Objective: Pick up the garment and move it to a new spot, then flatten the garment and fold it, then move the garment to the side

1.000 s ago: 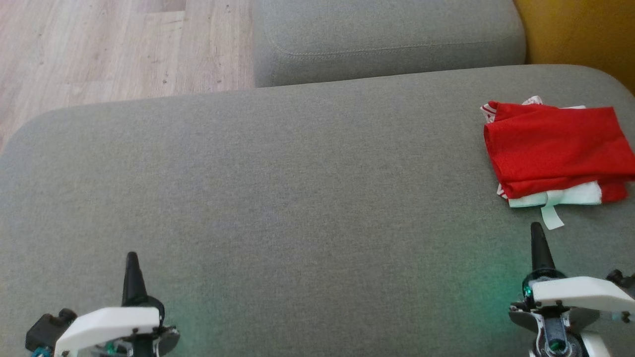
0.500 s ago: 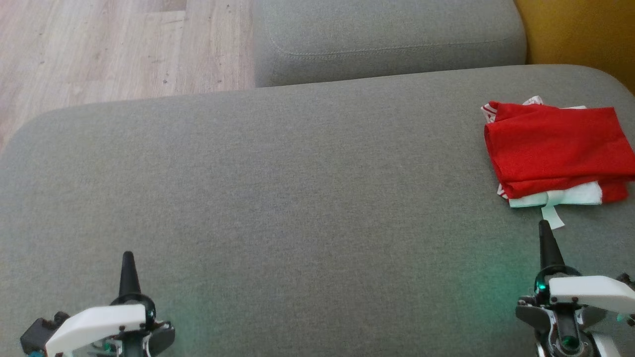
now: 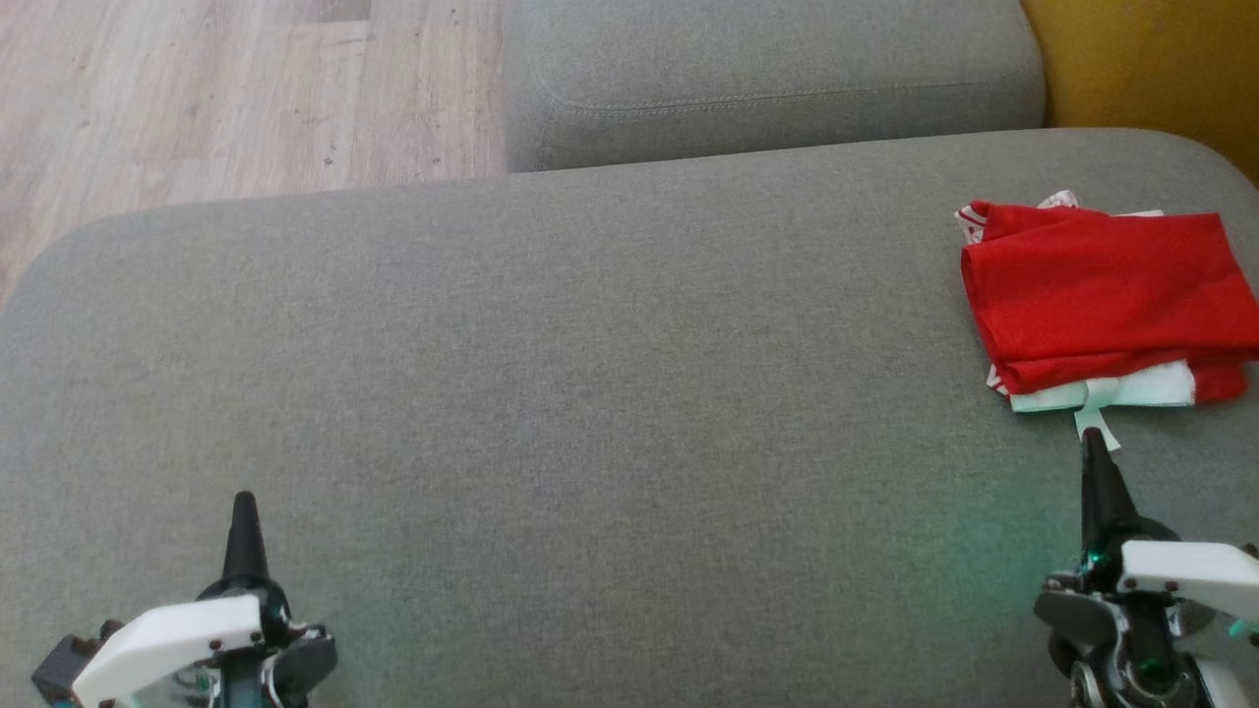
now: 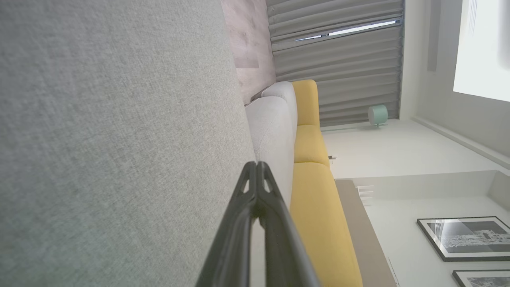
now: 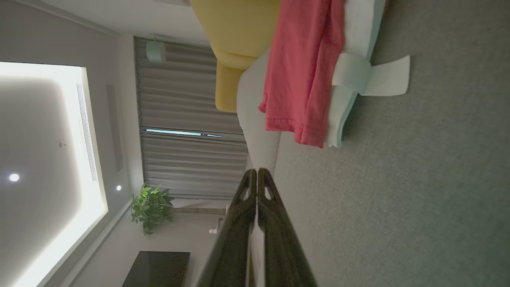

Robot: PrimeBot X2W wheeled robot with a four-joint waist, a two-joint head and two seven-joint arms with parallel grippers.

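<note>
Garment (image 3: pixel 1107 290) folded — far right of cushion (image 3: pixel 590 393).

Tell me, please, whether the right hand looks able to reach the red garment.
Probably yes: the right hand sits just short of the garment on the sofa cushion, with nothing between them. Its fingers are shut, so it would need to open first.

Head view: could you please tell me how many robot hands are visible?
2. The left hand is at lower left; the right hand is at lower right, its tip near the white tab of the red garment.
</note>
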